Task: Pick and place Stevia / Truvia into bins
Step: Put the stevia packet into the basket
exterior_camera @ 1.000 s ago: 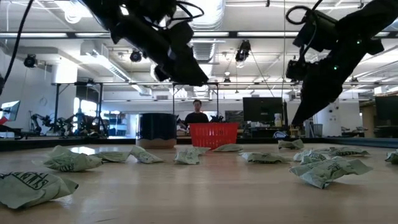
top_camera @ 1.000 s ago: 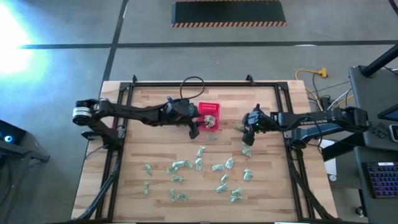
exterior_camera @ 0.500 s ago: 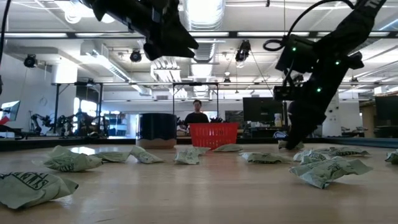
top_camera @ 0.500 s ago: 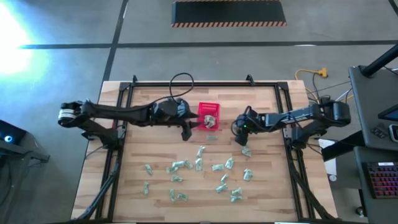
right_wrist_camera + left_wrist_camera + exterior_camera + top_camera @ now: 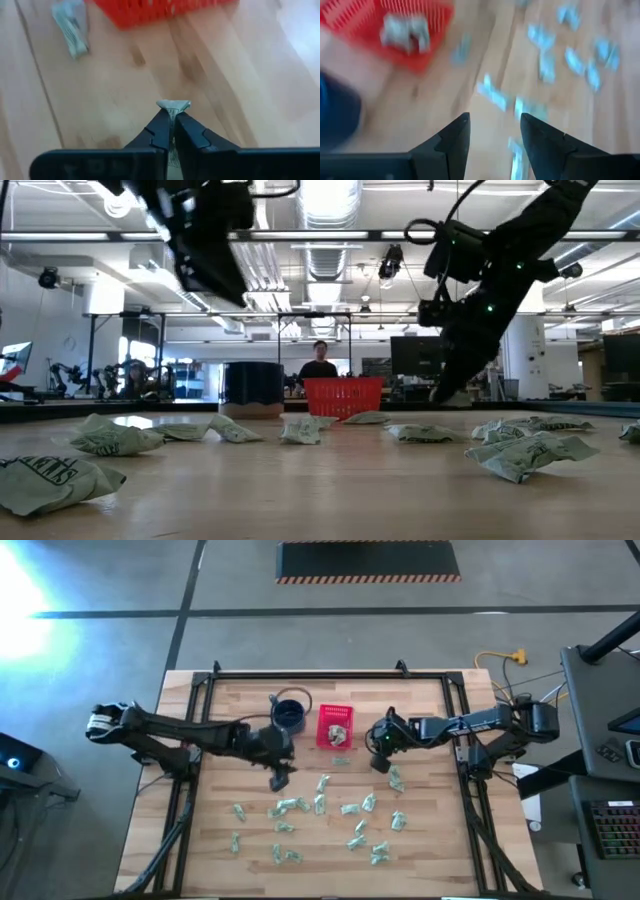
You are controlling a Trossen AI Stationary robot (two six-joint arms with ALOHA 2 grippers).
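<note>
Right gripper (image 5: 171,111): jaws pinched on one sachet (image 5: 173,104) by its edge, beside the red basket (image 5: 335,726); thin hold, may slip short. Left gripper (image 5: 492,125): jaws part open, empty, above loose sachets (image 5: 322,804) on counter (image 5: 230,720).

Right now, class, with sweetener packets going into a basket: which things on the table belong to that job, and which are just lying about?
Part of the job:
packets scattered on the table
red basket
packet pinched in the right end effector

Just lying about:
blue mug
</note>
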